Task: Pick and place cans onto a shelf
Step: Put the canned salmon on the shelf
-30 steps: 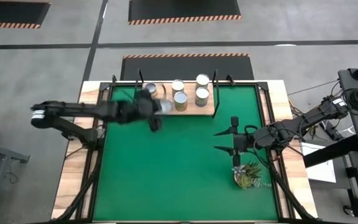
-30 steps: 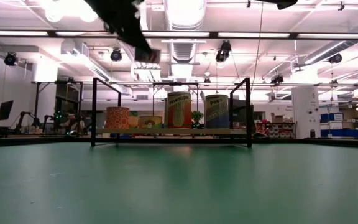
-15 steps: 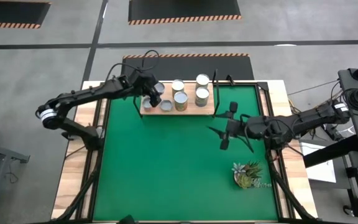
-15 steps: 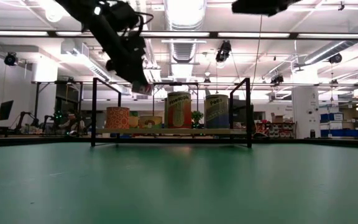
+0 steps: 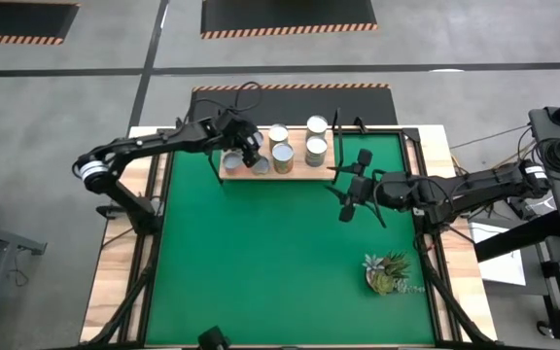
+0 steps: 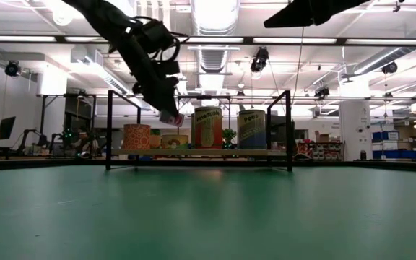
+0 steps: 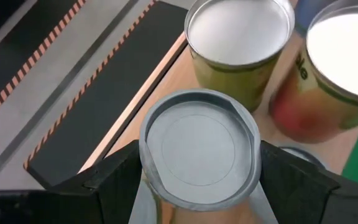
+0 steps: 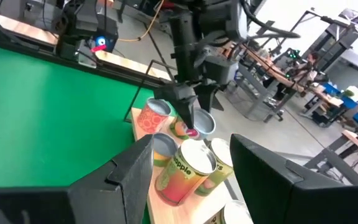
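The light-wood shelf lies at the far side of the green mat, with several silver-topped cans standing on it. My left gripper hangs over the shelf's left part, shut on a can with a grey round top. In the low view this can is above the board. My right gripper stands open just near of the shelf's right end, with nothing between its fingers. My left gripper pinches the can between its two fingers, one on each side of the can's wall just below the top rim. The fingers slant down from the table's left side. The can hangs top up, clear of the shelf.
A small leafy plant lies on the mat near the right edge. Thin black brackets rise at both ends of the shelf. The standing cans are close beside the held one. The green mat spreads near of the shelf.
My left gripper has carried the can from the shelf's near edge toward the table's far edge and a little right, over the shelf's left part, and has come down toward the board. My right gripper has turned and gone toward the shelf's right end.
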Robot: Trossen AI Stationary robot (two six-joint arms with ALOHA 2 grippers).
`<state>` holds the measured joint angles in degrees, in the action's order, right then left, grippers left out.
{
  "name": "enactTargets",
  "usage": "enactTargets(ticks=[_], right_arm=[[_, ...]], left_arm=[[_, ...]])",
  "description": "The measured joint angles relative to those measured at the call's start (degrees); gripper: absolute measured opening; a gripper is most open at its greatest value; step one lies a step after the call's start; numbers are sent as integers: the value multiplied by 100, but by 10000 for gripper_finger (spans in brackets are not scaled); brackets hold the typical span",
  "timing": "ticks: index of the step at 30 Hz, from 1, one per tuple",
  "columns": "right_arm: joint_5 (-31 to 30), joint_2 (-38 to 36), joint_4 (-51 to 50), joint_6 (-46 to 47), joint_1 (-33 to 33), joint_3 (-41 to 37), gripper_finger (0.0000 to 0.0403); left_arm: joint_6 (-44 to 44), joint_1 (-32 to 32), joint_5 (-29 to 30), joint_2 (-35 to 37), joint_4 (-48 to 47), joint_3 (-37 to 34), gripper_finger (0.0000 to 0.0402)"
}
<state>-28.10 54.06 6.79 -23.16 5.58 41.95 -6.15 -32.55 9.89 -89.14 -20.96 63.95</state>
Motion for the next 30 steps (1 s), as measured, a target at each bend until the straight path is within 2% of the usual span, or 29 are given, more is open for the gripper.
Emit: enactTargets(ticks=[8, 19, 30], right_arm=[[2, 0, -61, 65, 0, 0, 199], [0, 11, -74, 66, 0, 0, 199], [0, 11, -100, 66, 0, -2, 199]], left_arm=[[61, 0, 6, -451, 162, 115, 272], [68, -9, 220, -729, 338, 115, 275], [61, -9, 219, -823, 436, 110, 321]])
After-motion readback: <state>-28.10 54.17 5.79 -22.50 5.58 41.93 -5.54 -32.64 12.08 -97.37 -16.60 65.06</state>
